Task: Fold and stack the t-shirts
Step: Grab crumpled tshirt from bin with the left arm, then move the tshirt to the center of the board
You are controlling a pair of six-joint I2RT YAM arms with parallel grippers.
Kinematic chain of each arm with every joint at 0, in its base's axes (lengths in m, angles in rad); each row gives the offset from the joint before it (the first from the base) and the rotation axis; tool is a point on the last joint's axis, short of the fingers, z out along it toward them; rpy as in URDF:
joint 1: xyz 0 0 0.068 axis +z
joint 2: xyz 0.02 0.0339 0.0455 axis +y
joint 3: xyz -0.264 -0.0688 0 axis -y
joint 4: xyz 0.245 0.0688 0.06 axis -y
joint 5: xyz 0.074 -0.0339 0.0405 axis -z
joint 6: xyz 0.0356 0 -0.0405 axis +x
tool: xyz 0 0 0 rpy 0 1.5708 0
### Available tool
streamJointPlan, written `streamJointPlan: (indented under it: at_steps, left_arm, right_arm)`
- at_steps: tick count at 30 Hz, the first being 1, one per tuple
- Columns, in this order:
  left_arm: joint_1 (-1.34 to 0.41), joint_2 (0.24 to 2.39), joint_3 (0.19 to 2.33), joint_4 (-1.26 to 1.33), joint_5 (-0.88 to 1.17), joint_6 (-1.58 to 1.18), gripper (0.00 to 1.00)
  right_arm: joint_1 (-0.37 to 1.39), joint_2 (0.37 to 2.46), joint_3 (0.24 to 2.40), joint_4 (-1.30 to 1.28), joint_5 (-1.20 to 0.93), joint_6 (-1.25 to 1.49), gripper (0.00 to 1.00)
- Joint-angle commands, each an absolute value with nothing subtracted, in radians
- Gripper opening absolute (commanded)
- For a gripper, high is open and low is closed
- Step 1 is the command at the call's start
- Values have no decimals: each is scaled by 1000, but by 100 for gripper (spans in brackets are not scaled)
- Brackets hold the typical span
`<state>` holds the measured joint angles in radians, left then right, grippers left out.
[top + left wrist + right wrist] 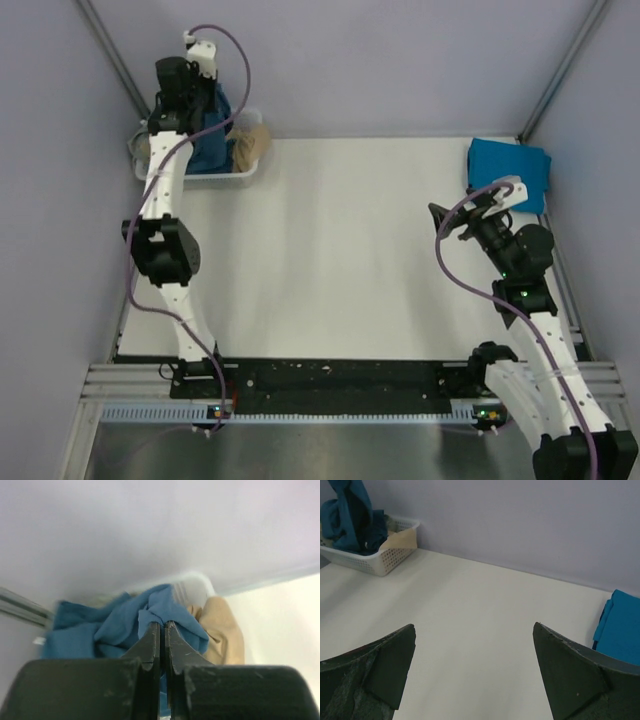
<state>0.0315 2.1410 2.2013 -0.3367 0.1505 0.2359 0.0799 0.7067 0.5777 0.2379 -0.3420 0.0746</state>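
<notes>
Left wrist view: the dark teal-blue cloth t-shirt (120, 625), in the white slatted basket (196, 584), is pinched by the clenched left gripper (162, 630) (right gripper (475, 670) released). A straight lift is advised, so the tan cloth shirt (224, 630) is spared.

Robot lab — bare walled table (330, 250)

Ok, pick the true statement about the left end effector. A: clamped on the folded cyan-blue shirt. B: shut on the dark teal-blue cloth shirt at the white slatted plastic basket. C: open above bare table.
B: the left end effector is pinched shut on the dark teal-blue cloth shirt above the white slatted plastic basket.
</notes>
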Motion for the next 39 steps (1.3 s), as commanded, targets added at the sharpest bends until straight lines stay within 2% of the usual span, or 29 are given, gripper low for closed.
streamJointPlan:
  at_steps: [1,6,12,16,19,24,27,33,35,39]
  left_arm:
    - [37,1749,2224,-340,238,294,0]
    - [31,1522,2293,-532,368,298,0]
    - [8,1405,2408,-794,628,247,0]
    - [-64,1370,2271,-805,756,178,0]
    - [-225,1362,2084,-776,703,224,0]
    - [-449,1474,1872,-675,638,253,0]
    - [-477,1627,1929,-621,586,230,0]
    - [-440,1931,2144,-638,373,244,0]
    - [-385,1956,2145,-637,409,216,0]
    - [-246,1875,2019,-597,549,192,0]
  right_arm:
    - [124,684,635,230,-380,95,99]
    - [150,657,630,209,-431,109,99]
    - [175,637,621,221,-509,153,99]
    - [175,632,635,210,-525,182,99]
    - [175,634,644,170,-485,198,99]
    - [175,676,709,-29,-355,195,99]
    - [175,721,753,-122,-339,186,99]
    - [175,825,778,-184,-420,196,99]
    - [178,877,781,-212,-458,204,96]
    - [285,985,782,-285,-445,196,84]
